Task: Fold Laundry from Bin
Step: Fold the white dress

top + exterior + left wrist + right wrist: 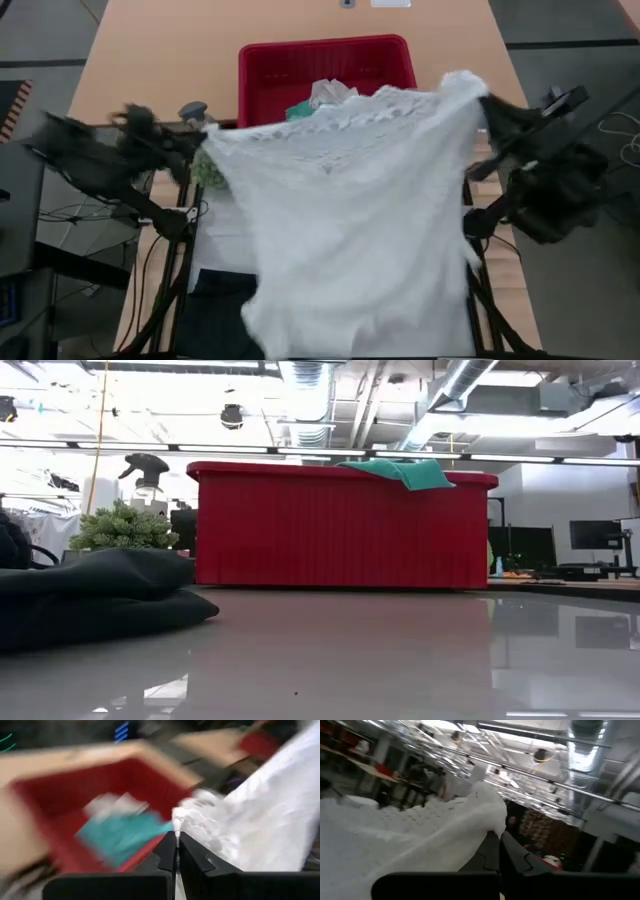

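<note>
From the high view, one big white lacy garment (350,220) is stretched out between the two arms and covers most of the table under it, so only a corner of a black garment (215,290) peeks out below the left gripper (200,140). That gripper is pinched shut on one top corner, the right gripper (483,103) shut on the other, so the cloth's top edge runs straight from one to the other and the rest hangs toward the camera side. Just beyond both grippers sits one red bin (262,60) with a teal piece (300,110) and a white piece (332,92) inside. Low view: no grippers or held cloth visible, just the bin, teal draped over its rim, a small plant (122,528), a spray bottle (146,475) and the black garment. Left wrist view is blurry, fingers (167,852) closed on white lace, bin ahead. Right wrist view: fingers (512,855) closed on a white corner, cloth trailing away.
</note>
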